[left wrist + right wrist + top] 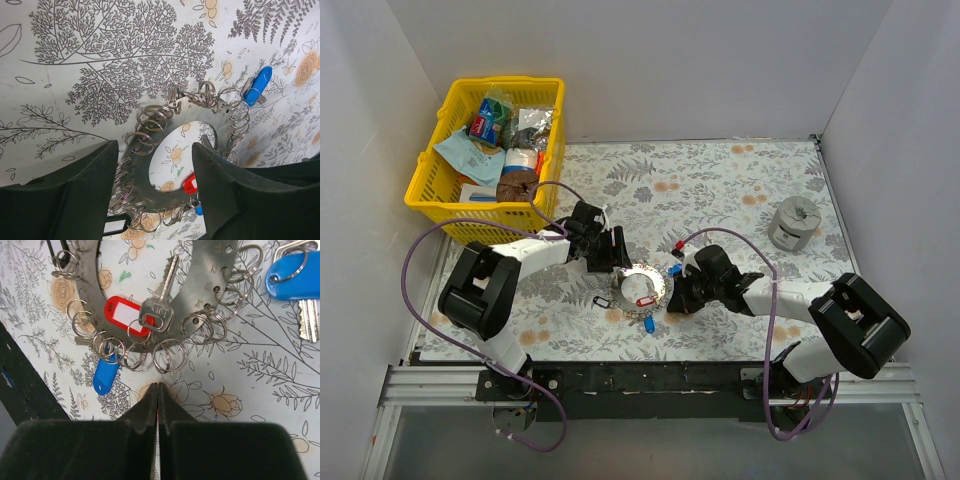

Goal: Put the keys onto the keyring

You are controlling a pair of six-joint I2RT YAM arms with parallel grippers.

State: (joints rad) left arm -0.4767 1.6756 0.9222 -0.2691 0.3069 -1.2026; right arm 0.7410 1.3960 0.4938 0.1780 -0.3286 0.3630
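The keyring (638,270) is a flat silvery band edged with several small split rings, lying on the patterned table between both arms. My left gripper (155,170) is open, its fingers standing either side of the keyring's (145,177) near band. A red-headed key (189,184) lies by the right finger and a blue key (260,85) sits off the ring's far side. My right gripper (158,386) is shut, its tips just short of the keyring (200,285). A red tag (122,315), a silver key (160,307) and a blue tag (106,377) hang there. Another blue key (295,275) lies loose.
A yellow basket (430,190) of packets stands at the back left. A squat grey cylinder (794,222) sits at the right. A small black tag (601,301) lies just left of the ring. White walls close in the table on three sides.
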